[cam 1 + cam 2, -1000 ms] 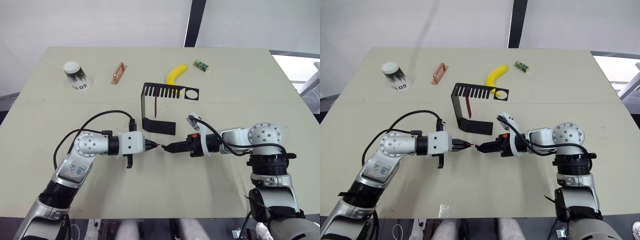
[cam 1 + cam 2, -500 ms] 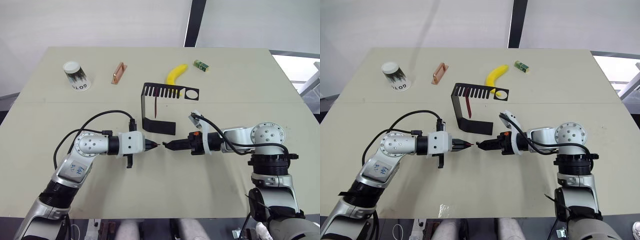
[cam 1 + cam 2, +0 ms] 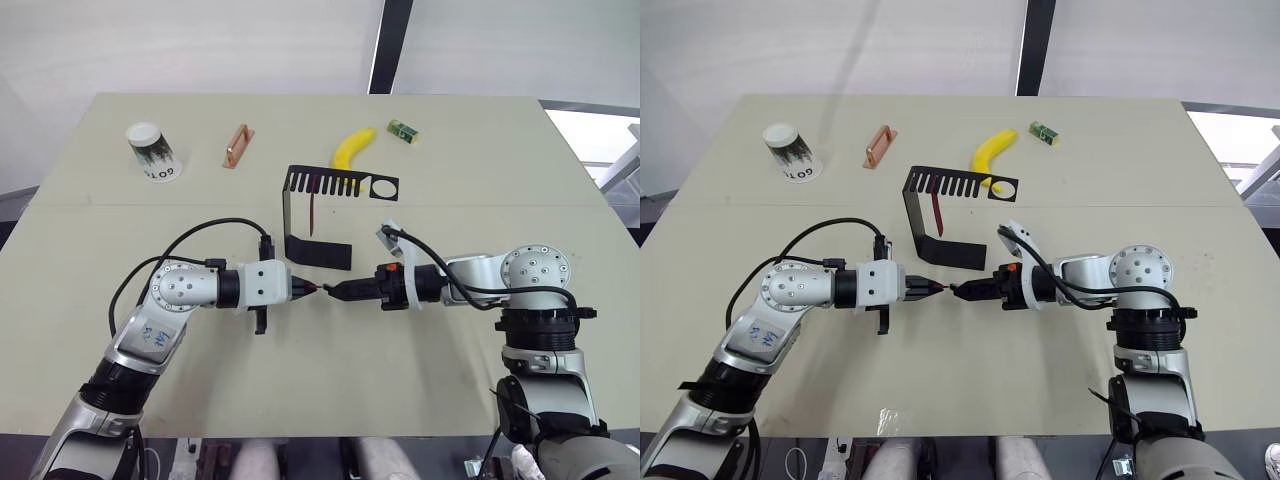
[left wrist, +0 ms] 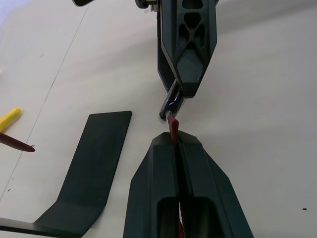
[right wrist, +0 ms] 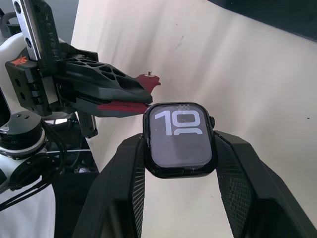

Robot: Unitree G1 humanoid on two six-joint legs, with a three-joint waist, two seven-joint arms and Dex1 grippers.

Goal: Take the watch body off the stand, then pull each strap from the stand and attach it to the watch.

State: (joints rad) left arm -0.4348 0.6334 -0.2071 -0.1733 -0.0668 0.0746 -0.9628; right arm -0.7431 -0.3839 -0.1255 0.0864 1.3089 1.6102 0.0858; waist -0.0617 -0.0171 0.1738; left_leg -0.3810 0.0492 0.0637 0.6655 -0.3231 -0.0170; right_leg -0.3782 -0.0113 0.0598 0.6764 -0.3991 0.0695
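1. Left gripper (image 3: 308, 288) and right gripper (image 3: 331, 291) sit close together, tips almost meeting over the table (image 3: 120, 230).
2. Stand (image 3: 318, 215) is just behind the grippers, with one strap (image 3: 312, 213) hanging from its slotted shelf.
3. Right gripper is clamped on the watch body (image 5: 180, 139) (screen lit).
4. Left gripper is pinched on the other strap (image 4: 172, 127), whose end is at the watch body's edge.

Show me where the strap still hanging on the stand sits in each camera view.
Left eye: strap hanging under the stand shelf.
Right eye: same strap, centre, under the shelf.
Left wrist: its tip at the picture's edge.
Right wrist: not in it.
Shared landmark: the stand's base.
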